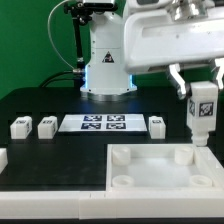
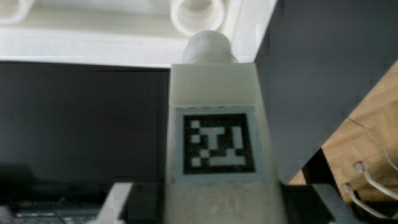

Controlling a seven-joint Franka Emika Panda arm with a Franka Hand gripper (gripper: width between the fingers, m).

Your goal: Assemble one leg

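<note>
Black table (image 1: 50, 190) throughout, white robot base (image 1: 105, 70) at the back. We see the two-finger gripper (image 1: 200, 88) clamped on a white plastic block-shaped leg (image 1: 202, 110) with a square black-and-white tag, held upright over the far corner of the large white square tray-like tabletop (image 1: 150, 178), on the exterior view's right. Wrist view: leg (image 2: 217, 140) tip points toward a round socket (image 2: 192, 10). Other loose white legs (image 1: 47, 125) flank the marker board (image 1: 103, 123)
</note>
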